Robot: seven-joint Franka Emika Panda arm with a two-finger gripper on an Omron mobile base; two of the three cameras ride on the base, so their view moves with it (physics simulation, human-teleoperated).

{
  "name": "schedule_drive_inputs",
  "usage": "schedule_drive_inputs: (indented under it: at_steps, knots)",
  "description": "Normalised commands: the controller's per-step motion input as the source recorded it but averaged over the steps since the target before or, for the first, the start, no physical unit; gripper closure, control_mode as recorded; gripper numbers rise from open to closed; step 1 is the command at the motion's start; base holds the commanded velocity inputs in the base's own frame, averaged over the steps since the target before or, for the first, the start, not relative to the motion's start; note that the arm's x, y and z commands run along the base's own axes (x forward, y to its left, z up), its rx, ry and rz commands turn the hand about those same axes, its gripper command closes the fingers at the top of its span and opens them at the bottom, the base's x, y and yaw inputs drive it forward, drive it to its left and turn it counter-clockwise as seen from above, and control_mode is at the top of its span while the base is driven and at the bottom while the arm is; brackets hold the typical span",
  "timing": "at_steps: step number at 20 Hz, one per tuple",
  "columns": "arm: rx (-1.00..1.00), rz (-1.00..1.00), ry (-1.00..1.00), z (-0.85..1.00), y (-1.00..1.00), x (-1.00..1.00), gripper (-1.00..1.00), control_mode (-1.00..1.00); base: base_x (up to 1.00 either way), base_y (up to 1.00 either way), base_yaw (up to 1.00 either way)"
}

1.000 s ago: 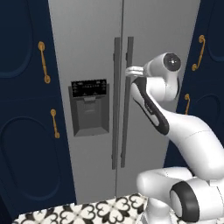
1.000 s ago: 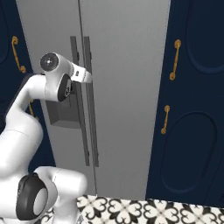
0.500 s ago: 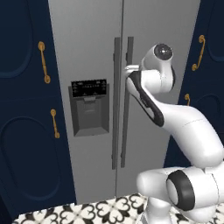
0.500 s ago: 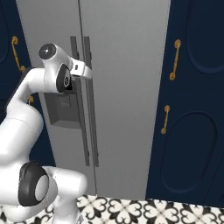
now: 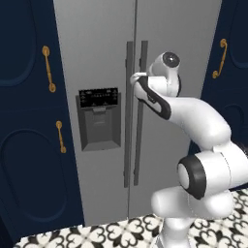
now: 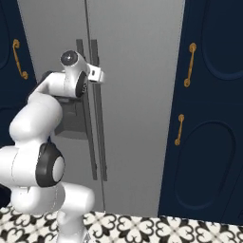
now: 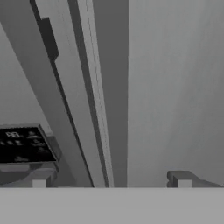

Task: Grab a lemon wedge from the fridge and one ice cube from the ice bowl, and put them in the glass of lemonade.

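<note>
Fingers [image 7: 179, 179]: two light grey tips rise at the bottom of the hand view, spread wide apart, one at the left and one at the right, with nothing between them but the handle ahead.
Gripper [image 5: 134, 77]: at the fridge's upper handles in the left base view; in the right base view it [image 6: 100, 74] sits against the same bars. Whether it touches a bar I cannot tell.
Right handle [image 5: 141, 111]: long, dark grey, upright, just right of the door seam; in the hand view it [image 7: 114, 92] runs up the middle between the tips.
Left handle [image 5: 128, 114]: parallel and just beside the right one, on the other door.
Fridge [image 5: 97, 43]: tall, grey, both doors closed, seam running straight down the middle; also seen in the right base view [image 6: 137, 71].
Dispenser panel [image 5: 99, 118]: black, set in the left door, below and left of the gripper; its display [image 7: 22, 144] shows at the lower left of the hand view.
Navy cabinets [image 5: 24, 121]: flank the fridge on both sides, with gold handles [image 5: 47, 68].
Floor [image 5: 111, 232]: black-and-white patterned tiles under the robot's base.
</note>
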Motion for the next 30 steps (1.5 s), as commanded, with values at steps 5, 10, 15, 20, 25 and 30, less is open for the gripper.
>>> schedule_drive_inputs:
  at_steps: [5, 10, 15, 20, 25, 30]
  knots:
    - [-0.01, 0.02, 0.0, -0.19, -0.1, 0.37, -1.0, -1.0, 0.0, 0.0, 0.0]
    - [0.0, 0.0, 0.0, -0.3, -0.01, 0.5, -1.0, -1.0, 0.0, 0.0, 0.0]
    - [0.0, 0.0, 0.0, -0.17, 0.0, 0.41, -1.0, -1.0, 0.0, 0.0, 0.0]
    - [-0.01, 0.0, 0.0, -0.17, 0.0, 0.44, -1.0, -1.0, 0.0, 0.0, 0.0]
    - [0.0, 0.0, 0.0, -0.23, 0.0, 0.42, -1.0, -1.0, 0.0, 0.0, 0.0]
    - [0.0, 0.0, 0.0, 0.0, 0.0, 0.13, 1.0, -1.0, 0.0, 0.0, 0.0]
